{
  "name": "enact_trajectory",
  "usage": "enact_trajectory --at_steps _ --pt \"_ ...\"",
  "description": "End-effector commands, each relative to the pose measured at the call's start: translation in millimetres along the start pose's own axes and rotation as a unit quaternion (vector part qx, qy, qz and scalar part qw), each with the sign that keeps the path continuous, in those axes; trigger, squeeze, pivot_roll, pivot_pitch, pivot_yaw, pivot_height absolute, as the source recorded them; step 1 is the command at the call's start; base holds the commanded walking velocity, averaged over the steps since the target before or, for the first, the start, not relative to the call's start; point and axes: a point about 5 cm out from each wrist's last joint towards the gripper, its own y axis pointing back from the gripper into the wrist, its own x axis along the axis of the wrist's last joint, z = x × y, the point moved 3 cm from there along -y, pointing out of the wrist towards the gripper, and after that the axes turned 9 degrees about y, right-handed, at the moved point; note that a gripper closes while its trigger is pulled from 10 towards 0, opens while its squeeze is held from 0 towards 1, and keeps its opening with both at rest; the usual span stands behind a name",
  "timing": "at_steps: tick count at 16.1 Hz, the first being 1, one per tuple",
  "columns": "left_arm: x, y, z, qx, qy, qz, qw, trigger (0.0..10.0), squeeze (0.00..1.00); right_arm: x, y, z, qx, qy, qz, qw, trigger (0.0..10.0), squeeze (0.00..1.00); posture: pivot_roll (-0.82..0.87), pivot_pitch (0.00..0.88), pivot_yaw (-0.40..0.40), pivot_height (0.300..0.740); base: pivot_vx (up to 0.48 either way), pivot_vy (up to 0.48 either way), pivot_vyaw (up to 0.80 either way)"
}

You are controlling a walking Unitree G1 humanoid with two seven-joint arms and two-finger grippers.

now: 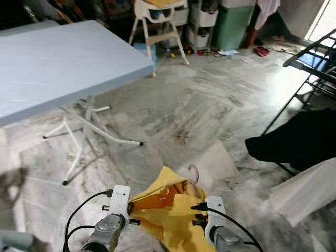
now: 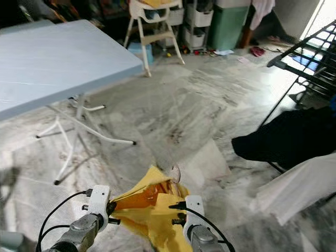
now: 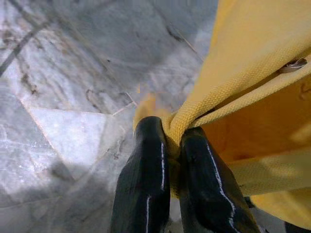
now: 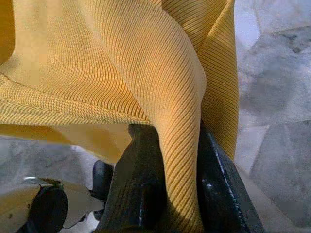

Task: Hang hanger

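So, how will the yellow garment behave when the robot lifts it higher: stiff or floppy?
Probably floppy: the yellow garment sags in folds between the left gripper and the right gripper. It looks light, since pinched edges carry it. The ribbed knit seems unlikely to slip, though the clear hanger hook may swing.

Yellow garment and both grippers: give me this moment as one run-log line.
left gripper: shut on yellow garment | right gripper: shut on yellow garment | hanger hook: above garment | drying rack: ahead right, not reached
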Motion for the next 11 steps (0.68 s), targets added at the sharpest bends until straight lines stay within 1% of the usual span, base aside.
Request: enact_trajectory --at_steps 1,2,3,5,7,8,9,11 --pt "-1 6.0 -33.6 0.05 0.015 0.002 0.999 10.0 0.0 10 4.0 37.7 -0.071 -0.028 0.028 0.997 10.0 0.0 -0.05 0.041 -0.009 0.74 0.0 0.0 0.0" --pt "1 5.5 -31.3 0.042 0.022 0.008 0.999 10.0 0.97 10 4.1 37.6 -0.071 -0.023 0.027 0.997 10.0 0.0 -0.05 0.044 -0.01 0.74 0.0 0.0 0.0" --pt "7 3.8 -27.3 0.03 0.018 0.016 0.999 10.0 1.0 10 3.8 36.4 -0.071 -0.022 0.027 0.997 10.0 0.0 -0.05 0.046 -0.011 0.74 0.0 0.0 0.0" --pt "11 2.3 -23.1 0.02 0.025 0.018 0.999 10.0 1.0 12 3.5 35.6 -0.07 -0.022 0.029 0.997 10.0 0.0 -0.05 0.046 -0.01 0.74 0.0 0.0 0.0" --pt "15 0.3 -6.2 -0.039 0.042 0.022 0.998 10.0 1.0 14 3.2 36.0 -0.07 -0.021 0.032 0.997 10.0 0.0 -0.06 0.051 -0.009 0.74 0.0 0.0 0.0" --pt "15 0.0 -1.1 -0.057 0.045 0.022 0.997 10.0 1.0 14 3.1 36.3 -0.071 -0.021 0.032 0.997 10.0 0.0 -0.06 0.052 -0.009 0.74 0.0 0.0 0.0" --pt "18 -0.4 6.6 -0.079 0.027 0.027 0.996 10.0 1.0 17 2.7 36.6 -0.071 -0.02 0.035 0.997 10.0 0.0 -0.06 0.054 -0.008 0.74 0.0 0.0 0.0" --pt "19 -0.8 10.1 -0.086 0.026 0.03 0.996 10.0 1.0 19 2.3 36.4 -0.07 -0.018 0.038 0.997 10.0 0.0 -0.06 0.055 -0.009 0.74 0.0 0.0 0.0"
